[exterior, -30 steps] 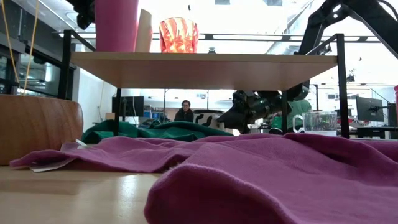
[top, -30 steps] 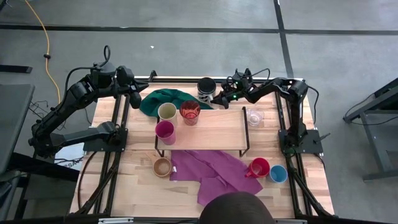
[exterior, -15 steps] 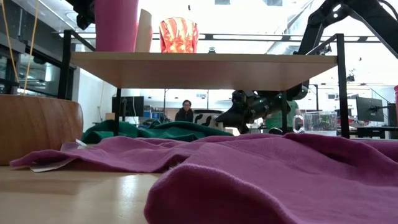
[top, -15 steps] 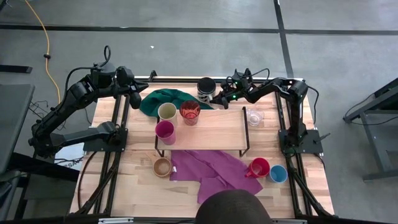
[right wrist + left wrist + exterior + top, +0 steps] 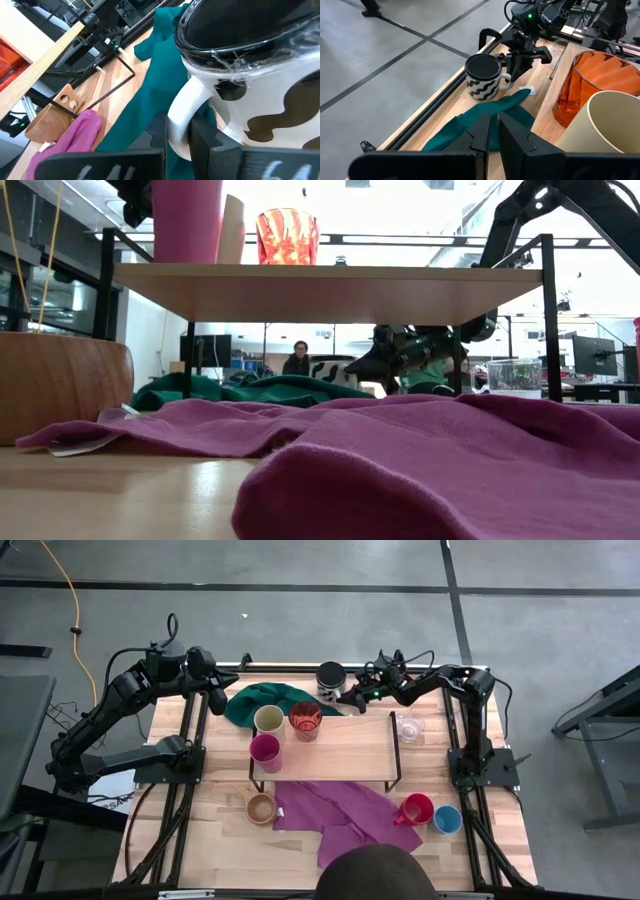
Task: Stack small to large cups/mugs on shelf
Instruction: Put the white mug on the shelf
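With three cups on the shelf (image 5: 340, 745), the right claw (image 5: 524, 54) has its fingers closed on the handle of the striped mug (image 5: 331, 679), top centre on the counter; next, seemingly, lift.

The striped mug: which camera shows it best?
The left wrist view: the striped mug shows whole, upright on the table, handle toward the right gripper. The right wrist view shows its rim and handle very close. From above it is a small dark circle. The low view shows only a sliver behind the green cloth.
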`<state>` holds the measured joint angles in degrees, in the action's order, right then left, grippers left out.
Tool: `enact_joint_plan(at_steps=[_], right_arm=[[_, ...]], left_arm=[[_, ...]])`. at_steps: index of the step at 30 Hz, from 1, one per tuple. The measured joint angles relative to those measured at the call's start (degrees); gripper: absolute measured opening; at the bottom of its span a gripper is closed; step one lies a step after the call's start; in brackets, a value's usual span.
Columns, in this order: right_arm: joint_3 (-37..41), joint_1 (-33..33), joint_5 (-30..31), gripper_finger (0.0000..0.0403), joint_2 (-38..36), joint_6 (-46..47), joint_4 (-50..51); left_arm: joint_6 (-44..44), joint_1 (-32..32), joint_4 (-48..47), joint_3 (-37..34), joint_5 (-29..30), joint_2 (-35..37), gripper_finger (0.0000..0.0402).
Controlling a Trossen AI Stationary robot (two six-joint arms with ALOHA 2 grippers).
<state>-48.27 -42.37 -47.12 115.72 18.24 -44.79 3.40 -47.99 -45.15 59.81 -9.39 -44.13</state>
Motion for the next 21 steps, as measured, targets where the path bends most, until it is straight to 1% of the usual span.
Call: enact_joint_plan(at_steps=[3,9,21], right_arm=[[0.0,0.0,-1.38,0.0016,0.0,0.31,-0.67],[0.0,0.02,-3.46,0.0016,0.0,3.78,-6.7],[-0.41,-0.13,-3.47,0.0015,0.0,6.71,-9.54]], left_arm=[[0.0,0.0,0.0,0.01,0.0,0.01,0.0024],[0.0,0.0,0.0,0.0,0.0,0.02,0.0024],[-0.02,0.0,0.02,0.0,0.0,0.01,0.0024]])
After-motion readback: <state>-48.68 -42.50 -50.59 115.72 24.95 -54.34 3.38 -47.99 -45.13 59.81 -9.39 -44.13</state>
